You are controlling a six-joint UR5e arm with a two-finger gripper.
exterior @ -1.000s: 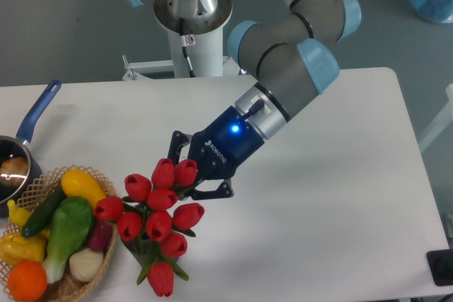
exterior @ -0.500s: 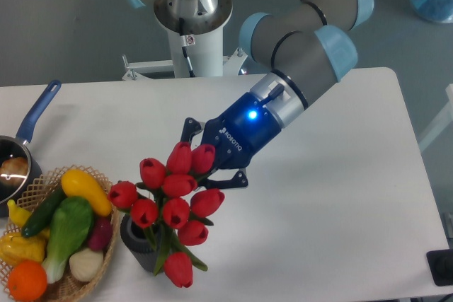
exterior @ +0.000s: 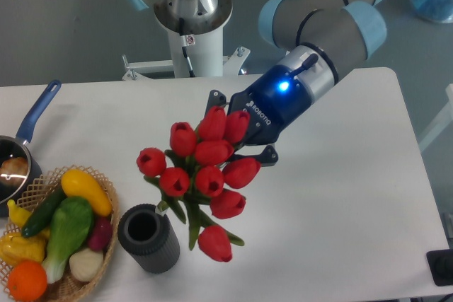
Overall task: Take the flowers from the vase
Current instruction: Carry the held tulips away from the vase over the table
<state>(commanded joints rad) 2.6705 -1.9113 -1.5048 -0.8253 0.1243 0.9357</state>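
Since the earlier frames, arm and bunch have climbed up and to the right; the tulips were seated in the vase, now they hang clear of it and the mouth shows dark and open.

Fingers mostly hidden behind the blooms; dark tips show at the bunch's right side, closed on the flowers, which ride with them. Exact contact point on the stems cannot be seen. Gripper body blue, lit, tilted down-left toward the bunch.

Red tulip buds fan out below and left of the gripper; green stems and leaves trail down toward the vase, their lowest ends just beside its rim on the right, not inside. Vase upright on the table, dark grey, ribbed.

Left of the vase, touching or nearly so: wicker basket with vegetables and fruit. Further left, a blue-handled pot at the table edge.

Judgement: extraction essentially done. To finish well, continue the lift straight up until stem ends are well apart from the rim, keep grip steady, and avoid swinging left where leaves could brush the vase and tip it.
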